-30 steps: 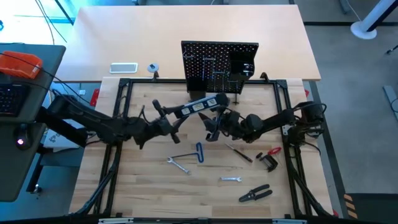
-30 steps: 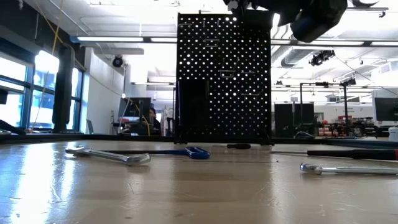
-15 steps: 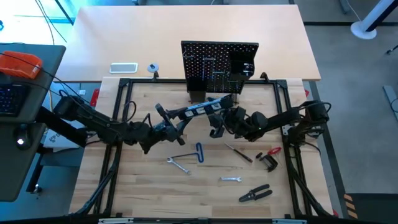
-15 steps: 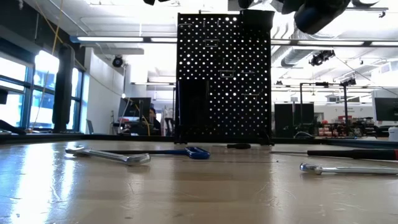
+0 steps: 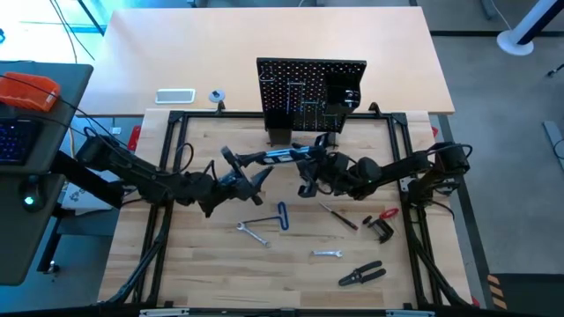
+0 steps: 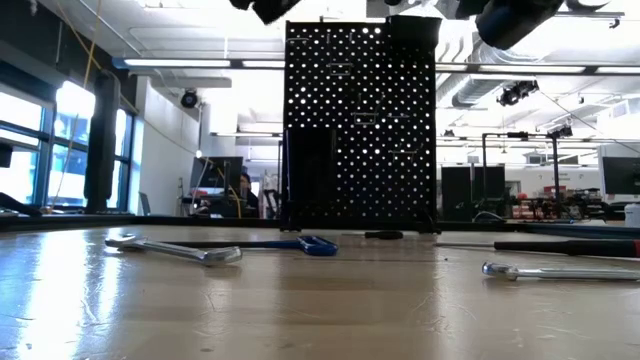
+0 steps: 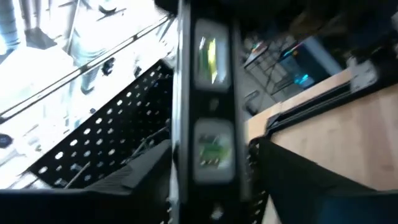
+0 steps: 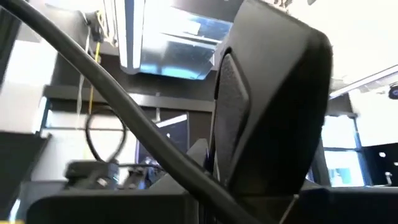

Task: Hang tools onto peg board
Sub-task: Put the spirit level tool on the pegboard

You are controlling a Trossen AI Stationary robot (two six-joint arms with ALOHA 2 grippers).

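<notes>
Left to right, all places ref. the peg board (image 5: 311,95), upright at the table's far edge. Well left of it, on the pale surface: white tray (image 5: 174,95), then small tape roll (image 5: 216,96) just beside the tray. Left gripper (image 5: 257,173) is in front of the board and left of its centre, raised off the table; in the left wrist view the black level (image 7: 208,124) runs between its fingers (image 7: 283,180), which stand either side w. a thin gap, i.e. spread, not clamped. The level (image 5: 278,156) is held in the air, slanting from front-left up toward the board's base. Right gripper (image 5: 306,169) is in front of the board near its centre, at the level's board-side end; whether it is clamped on the level cannot be told. On the table, farther in front of the board: silver wrench (image 5: 254,232), blue-handled bent key (image 5: 282,214) just beside it, small wrench (image 5: 326,254), thin screwdriver (image 5: 338,216), black-handled pliers (image 5: 361,274) nearest the front edge, and the red-and-black clamp (image 5: 381,224) front-right.
</notes>
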